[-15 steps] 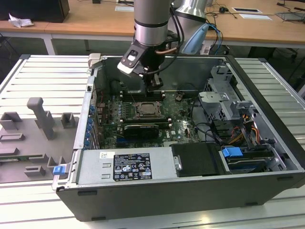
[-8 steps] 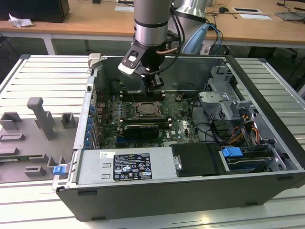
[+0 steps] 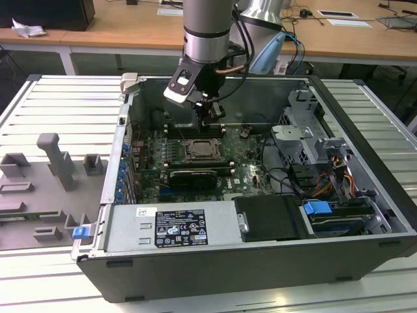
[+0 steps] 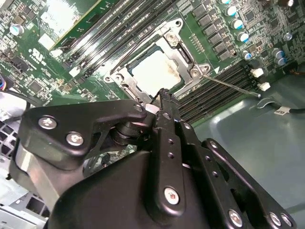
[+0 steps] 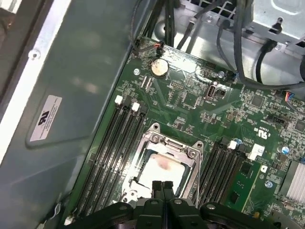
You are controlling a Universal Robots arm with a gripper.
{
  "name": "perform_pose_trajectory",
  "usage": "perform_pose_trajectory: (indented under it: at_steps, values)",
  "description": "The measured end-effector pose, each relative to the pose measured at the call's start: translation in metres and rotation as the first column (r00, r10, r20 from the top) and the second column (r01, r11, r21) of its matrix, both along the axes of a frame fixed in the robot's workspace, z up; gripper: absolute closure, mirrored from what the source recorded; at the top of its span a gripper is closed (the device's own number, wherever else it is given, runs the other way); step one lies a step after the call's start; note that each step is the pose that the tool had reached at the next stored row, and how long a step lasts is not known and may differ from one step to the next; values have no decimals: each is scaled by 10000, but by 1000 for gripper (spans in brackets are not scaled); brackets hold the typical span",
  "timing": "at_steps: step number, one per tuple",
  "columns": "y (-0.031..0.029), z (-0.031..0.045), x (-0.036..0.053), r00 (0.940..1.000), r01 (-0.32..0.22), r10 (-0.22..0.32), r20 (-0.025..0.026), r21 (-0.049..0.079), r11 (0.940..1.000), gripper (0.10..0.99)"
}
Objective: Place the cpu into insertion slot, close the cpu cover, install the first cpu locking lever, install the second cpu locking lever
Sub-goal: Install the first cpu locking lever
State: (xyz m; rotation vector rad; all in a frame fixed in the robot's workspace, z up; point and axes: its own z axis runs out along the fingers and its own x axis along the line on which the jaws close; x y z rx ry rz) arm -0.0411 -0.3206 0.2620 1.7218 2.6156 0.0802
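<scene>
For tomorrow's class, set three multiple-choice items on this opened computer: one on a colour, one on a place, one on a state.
1. The circuit board is: A blue, B green, C red.
2. The cpu is: A in the insertion slot, B loose on the circuit board, C held in the air.
3. The cpu cover is: A upright, B lowered flat, C missing.
Answers: B, green shows all around the slot; A, its pale top fills the slot; B, the frame lies flat around the cpu.

Pale silvery-beige cpu [image 5: 159, 167], silvery cpu cover [image 5: 169, 146] — green circuit board [image 5: 190, 102], black gripper [image 5: 162, 184]
</scene>
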Motion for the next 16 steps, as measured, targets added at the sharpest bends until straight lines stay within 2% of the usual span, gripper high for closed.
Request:
perform_pose_trajectory:
  at_steps: [2, 4, 6, 16]
  values:
    - [0, 0, 0, 9960, -889, 889, -1, 0, 9960, 980]
    - [0, 0, 0, 9864, -1641, 1641, 0, 0, 9864, 980]
    - [0, 0, -1, 9776, -2103, 2103, 0, 0, 9776, 980]
    - [0, 0, -1, 9539, -3001, 3001, 0, 0, 9539, 980]
